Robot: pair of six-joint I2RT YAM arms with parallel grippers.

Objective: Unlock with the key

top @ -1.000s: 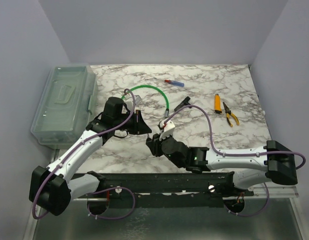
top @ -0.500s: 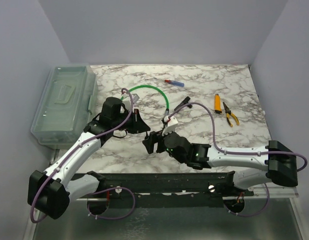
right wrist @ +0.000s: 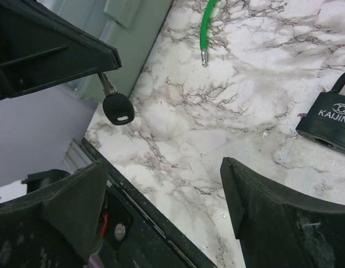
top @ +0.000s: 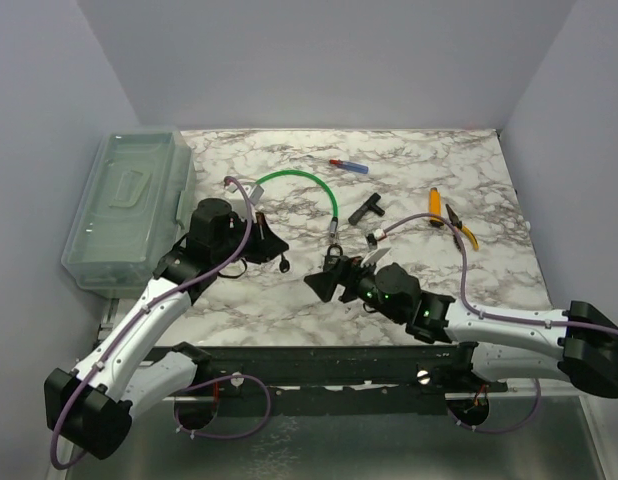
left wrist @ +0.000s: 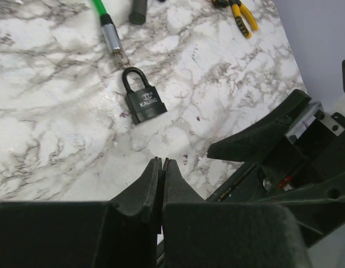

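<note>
Pinching the key (right wrist: 117,107) by its blade, the left claw (left wrist: 162,163) is pressed fully closed. The key's black head hangs below its tips, clear of the surface (top: 429,150); the left wrist view does not show the key. The right claw (right wrist: 166,167) stands wide apart with nothing between its jaws, well above the table near the padlock (left wrist: 143,104). The padlock lies flat on the marble, its shackle seated as far as shows, near the metal end of the green cable (top: 301,181) and seemingly joined to it. Key and lock are near each other yet apart. I judge the step in hand to be the set-up: the key is secured and the lock is not yet steadied. The next move likely calls for the right claw to close on the key's head and take it from the left claw. The right claw could then line the blade up with the slot, whereas a grip on the blade may leave little length to insert.
</note>
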